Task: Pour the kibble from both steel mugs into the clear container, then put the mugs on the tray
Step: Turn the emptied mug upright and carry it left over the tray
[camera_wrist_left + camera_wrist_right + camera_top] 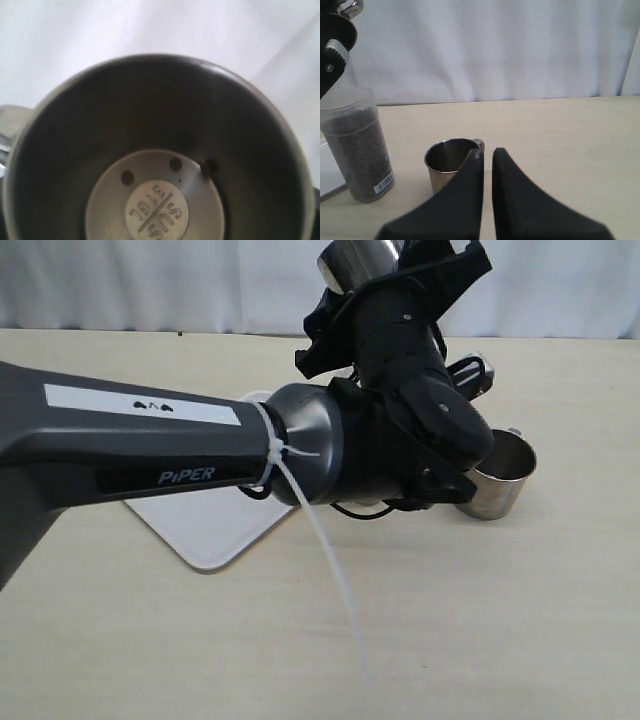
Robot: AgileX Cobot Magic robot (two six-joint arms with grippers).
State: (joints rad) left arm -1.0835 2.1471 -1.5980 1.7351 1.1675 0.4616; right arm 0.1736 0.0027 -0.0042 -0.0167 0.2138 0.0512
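While the left gripper [395, 270] clamps the raised mug [355, 258] far centre, three pellets [175, 163] sit inside it; right gripper [487, 192] pinched closed, empty, near the second mug [451, 159] at right; kibble [360, 155] sits in the container [355, 107] beside it.

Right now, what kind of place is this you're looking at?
Probably a robot lab test bench, not a kitchen: a plain wood-look table, a white curtain backdrop, and a PiPER-labelled arm holding a steel mug.
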